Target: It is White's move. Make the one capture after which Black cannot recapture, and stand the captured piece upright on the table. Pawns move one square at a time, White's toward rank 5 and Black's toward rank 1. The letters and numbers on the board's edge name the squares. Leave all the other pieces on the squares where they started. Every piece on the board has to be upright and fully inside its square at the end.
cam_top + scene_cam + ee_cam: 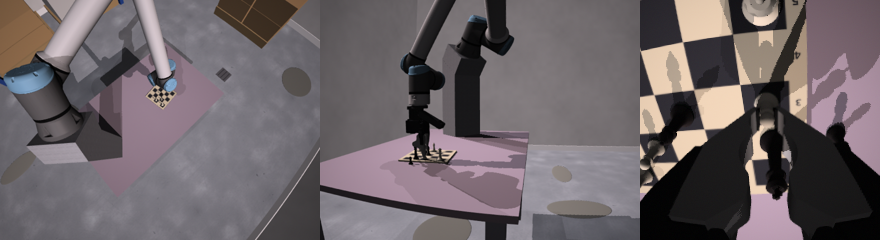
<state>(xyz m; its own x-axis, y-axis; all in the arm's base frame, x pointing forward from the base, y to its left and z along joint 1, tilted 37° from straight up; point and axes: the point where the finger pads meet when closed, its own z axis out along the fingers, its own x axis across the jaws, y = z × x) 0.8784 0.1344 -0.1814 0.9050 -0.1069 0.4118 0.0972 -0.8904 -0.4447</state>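
Note:
In the wrist view my gripper (766, 109) (424, 157) is shut on a white piece (766, 101), low over the dark rank 3 square in the board's edge file. A tall black piece with a crowned top (774, 159) (415, 153) stands upright just beside the fingers, on the rank 2 side. A white piece (760, 11) (439, 155) stands on the rank 5 square of that file. A small black piece (836, 133) (410, 160) stands upright on the table beside the board (800, 90) (404, 159) (163, 107). The arm hides the gripper in the top view.
Another black piece (682, 115) (428, 151) stands farther in on the board. White pieces stand near it, one at the wrist view's left edge (654, 149). The pink table (475, 186) (144, 134) surrounds the board. The robot's pedestal (467, 103) stands behind.

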